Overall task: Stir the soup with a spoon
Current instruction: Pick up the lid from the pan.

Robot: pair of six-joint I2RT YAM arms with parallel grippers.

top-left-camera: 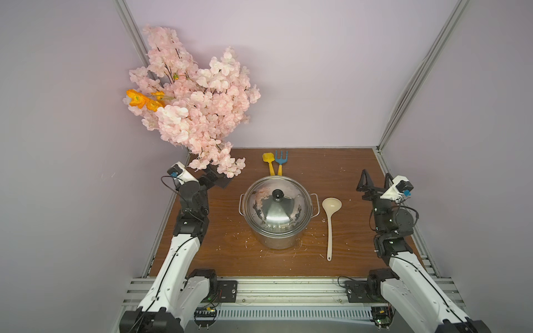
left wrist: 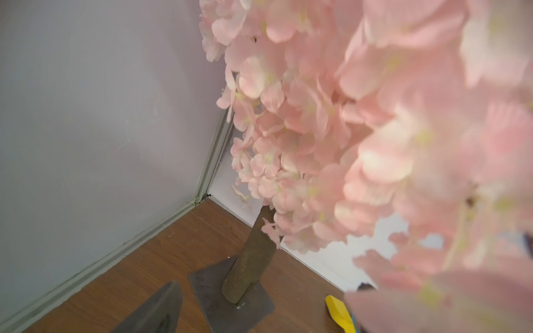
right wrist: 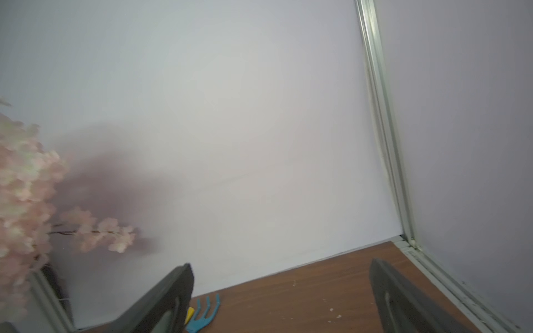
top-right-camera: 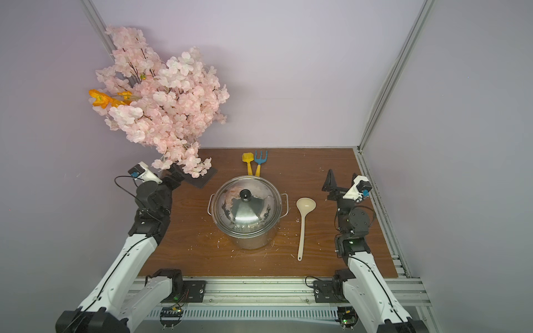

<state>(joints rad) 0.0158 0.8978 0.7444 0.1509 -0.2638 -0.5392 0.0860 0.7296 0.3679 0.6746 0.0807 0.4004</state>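
Note:
The stainless-steel pot [top-left-camera: 277,241] [top-right-camera: 251,241] stands mid-table with its lid [top-left-camera: 281,214] on, black knob up, so the soup is hidden. The spoon [top-left-camera: 330,222] [top-right-camera: 303,222], a cream ladle, lies flat to the pot's right, bowl toward the back wall. My left gripper [top-left-camera: 211,176] [top-right-camera: 176,176] hovers at the back left under the blossoms; the left wrist view shows one finger [left wrist: 161,311], and petals cover the other. My right gripper [top-left-camera: 375,184] [top-right-camera: 341,183] [right wrist: 281,263] is raised at the right, past the ladle, open and empty.
A pink blossom tree [top-left-camera: 196,95] on a dark square base [left wrist: 207,285] fills the back left corner, overhanging the left gripper. A yellow toy shovel [top-left-camera: 269,163] and a blue toy rake [top-left-camera: 281,160] lie behind the pot. Walls close three sides.

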